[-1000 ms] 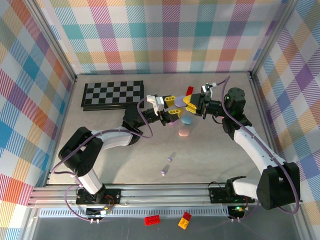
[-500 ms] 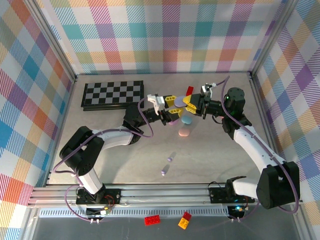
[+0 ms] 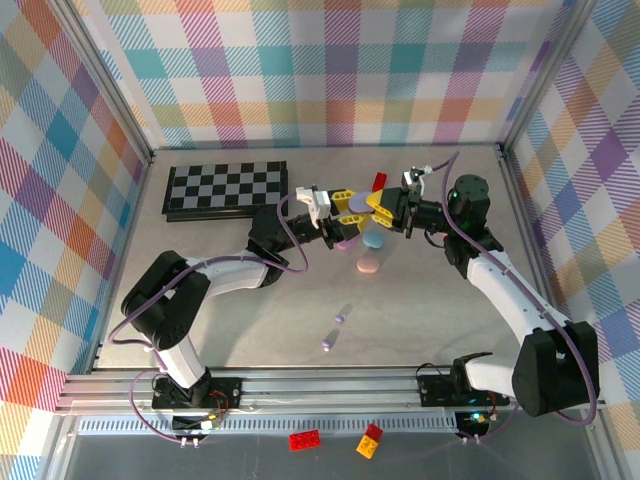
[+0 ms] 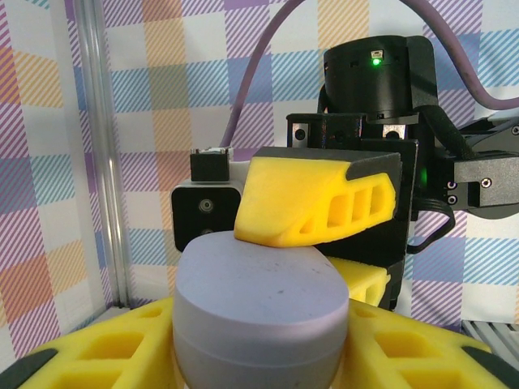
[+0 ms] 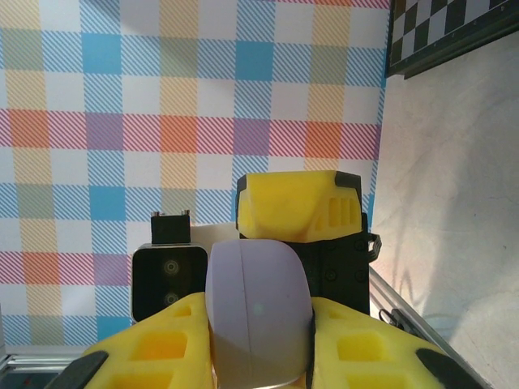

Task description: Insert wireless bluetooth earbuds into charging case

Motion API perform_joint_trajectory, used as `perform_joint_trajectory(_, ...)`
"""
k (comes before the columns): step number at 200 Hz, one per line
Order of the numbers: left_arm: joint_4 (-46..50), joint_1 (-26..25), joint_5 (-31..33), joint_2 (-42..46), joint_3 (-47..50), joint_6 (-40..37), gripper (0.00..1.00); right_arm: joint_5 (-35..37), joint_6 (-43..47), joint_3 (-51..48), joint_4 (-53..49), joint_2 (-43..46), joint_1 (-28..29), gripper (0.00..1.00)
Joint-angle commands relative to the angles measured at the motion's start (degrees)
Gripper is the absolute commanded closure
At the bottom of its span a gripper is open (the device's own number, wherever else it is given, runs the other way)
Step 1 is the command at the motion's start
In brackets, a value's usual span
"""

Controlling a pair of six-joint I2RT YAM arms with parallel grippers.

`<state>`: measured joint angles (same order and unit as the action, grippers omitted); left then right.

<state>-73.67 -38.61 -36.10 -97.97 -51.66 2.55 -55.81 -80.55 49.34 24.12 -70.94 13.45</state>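
Observation:
A purple charging case (image 4: 259,284), lid closed, is held off the table between both grippers. My left gripper (image 4: 259,348) is closing on its sides, and one yellow finger (image 4: 316,203) of the right gripper presses on its lid. In the right wrist view the case (image 5: 258,300) stands edge-on between my right gripper's (image 5: 259,352) fingers. From above, the left gripper (image 3: 346,212) and right gripper (image 3: 380,208) meet tip to tip. Two purple earbuds (image 3: 340,318) (image 3: 326,344) lie on the table nearer the arm bases.
A light blue case (image 3: 375,240) and a pink case (image 3: 368,265) lie just below the grippers. A red brick (image 3: 379,181) sits behind them and a folded chessboard (image 3: 227,188) at the back left. Red (image 3: 305,439) and yellow (image 3: 370,440) bricks lie outside the front rail.
The left gripper has shifted slightly up and towards the right gripper, closing a little on the purple case. The right arm has held still.

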Motion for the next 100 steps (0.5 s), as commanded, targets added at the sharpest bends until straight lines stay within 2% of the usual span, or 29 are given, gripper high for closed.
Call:
perform_joint_trajectory(1,-2.67,-0.64,-2.88,-0.43,-1.82,0.71,0.56,0.01,0.46,0.94,0.43,-0.43,0.19,0.98)
perform_joint_trajectory(100,-2.62,-0.75,-3.54,-1.13,-2.09,1.06,0.56,-0.01,-1.53,0.5,2.99,-1.13,0.21,0.97)
